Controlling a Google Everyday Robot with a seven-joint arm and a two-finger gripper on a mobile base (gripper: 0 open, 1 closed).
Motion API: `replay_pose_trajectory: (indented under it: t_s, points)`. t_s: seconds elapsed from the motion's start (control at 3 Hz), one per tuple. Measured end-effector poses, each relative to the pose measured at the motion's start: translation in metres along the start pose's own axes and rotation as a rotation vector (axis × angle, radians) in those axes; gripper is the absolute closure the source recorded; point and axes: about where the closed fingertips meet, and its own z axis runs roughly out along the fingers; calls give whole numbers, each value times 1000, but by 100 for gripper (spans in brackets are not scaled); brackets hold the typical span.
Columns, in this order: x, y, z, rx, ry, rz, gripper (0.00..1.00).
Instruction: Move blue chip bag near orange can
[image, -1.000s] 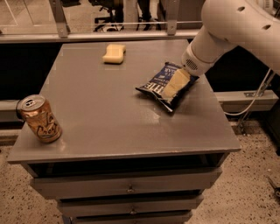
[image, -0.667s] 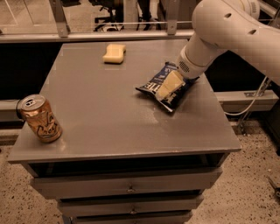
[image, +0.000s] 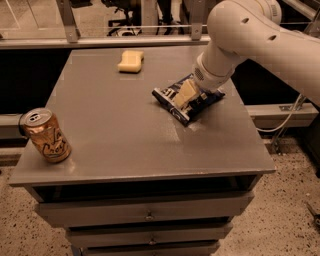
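Note:
The blue chip bag (image: 169, 96) lies flat on the right half of the grey table (image: 125, 135), crinkled, with white lettering showing. My gripper (image: 186, 95) comes down from the white arm at the upper right and rests on the middle of the bag, hiding part of it. The orange can (image: 47, 136) stands upright, slightly tilted in view, at the table's front left corner, far from the bag.
A pale yellow sponge (image: 131, 61) lies near the table's back edge. Drawers (image: 147, 215) sit under the tabletop. A metal rail (image: 100, 42) runs behind the table. A white cable (image: 285, 120) hangs at the right.
The arm has swung left and down, bringing my gripper further over the bag's middle. The bag has shifted slightly; the can and sponge have not visibly moved.

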Motion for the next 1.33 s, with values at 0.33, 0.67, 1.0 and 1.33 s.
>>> replay_pose_trajectory:
  t_s: [0.33,0.67,1.0,1.33]
  points:
    - [-1,1,-4,2,-16,18,63]
    - [-17,5,-40,-6,-118,-71,95]
    - [-40,20,-87,-49,-240,-200,100]
    - [-43,23,-94,-46,-259,-307,100]
